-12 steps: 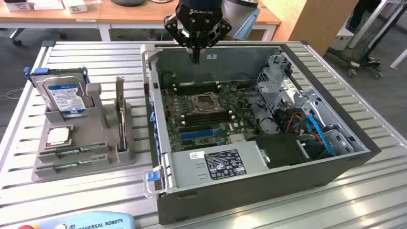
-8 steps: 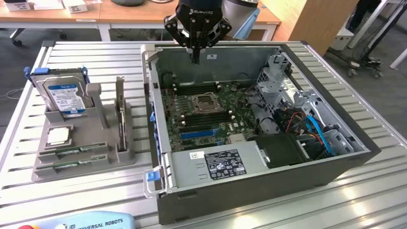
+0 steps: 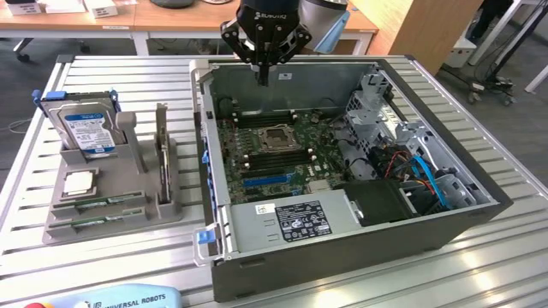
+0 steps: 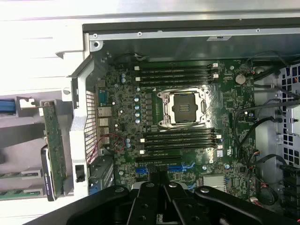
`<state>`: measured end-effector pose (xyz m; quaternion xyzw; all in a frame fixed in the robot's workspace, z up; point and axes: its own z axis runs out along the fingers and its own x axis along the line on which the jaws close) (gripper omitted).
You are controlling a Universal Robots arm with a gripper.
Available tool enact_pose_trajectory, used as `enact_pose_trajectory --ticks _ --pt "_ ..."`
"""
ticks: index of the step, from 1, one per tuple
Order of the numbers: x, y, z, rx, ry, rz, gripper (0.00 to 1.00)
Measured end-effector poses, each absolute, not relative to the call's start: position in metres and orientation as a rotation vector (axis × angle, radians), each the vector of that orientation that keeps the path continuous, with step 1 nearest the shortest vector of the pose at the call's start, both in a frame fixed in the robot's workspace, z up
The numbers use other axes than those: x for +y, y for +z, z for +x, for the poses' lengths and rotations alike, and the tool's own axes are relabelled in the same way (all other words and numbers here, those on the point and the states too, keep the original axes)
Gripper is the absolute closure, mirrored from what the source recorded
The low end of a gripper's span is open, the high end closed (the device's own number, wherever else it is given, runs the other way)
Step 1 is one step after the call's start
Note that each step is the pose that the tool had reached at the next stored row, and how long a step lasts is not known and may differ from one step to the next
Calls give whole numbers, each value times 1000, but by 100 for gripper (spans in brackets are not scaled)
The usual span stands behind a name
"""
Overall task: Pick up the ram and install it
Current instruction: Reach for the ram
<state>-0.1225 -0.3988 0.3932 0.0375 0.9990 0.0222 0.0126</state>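
Two ram sticks (image 3: pixel 96 203) stand on edge in the front slots of a grey holder (image 3: pixel 128 221) at the exterior view's left; their green edges (image 4: pixel 18 174) also appear in the wrist view. My gripper (image 3: pixel 263 78) hangs shut with nothing in it above the far side of the open computer case (image 3: pixel 342 256), well away from the holder. Its black fingers (image 4: pixel 157 185) meet over the motherboard (image 4: pixel 126 108). Black memory slots (image 4: pixel 180 139) run on both sides of the bare processor socket (image 4: pixel 183 108).
The holder also carries a silver hard drive with a blue label (image 3: pixel 86 128), a square processor chip (image 3: pixel 77 183) and an upright green card (image 3: pixel 163 160). Drive cages and blue and red cables (image 3: pixel 419 173) crowd the case's right side. A teach pendant (image 3: pixel 120 298) lies at the table's front edge.
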Motion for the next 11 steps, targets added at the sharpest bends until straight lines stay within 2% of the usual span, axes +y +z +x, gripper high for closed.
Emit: enact_pose_trajectory --ticks 11 --pt "-399 393 -135 3114 69 117 90"
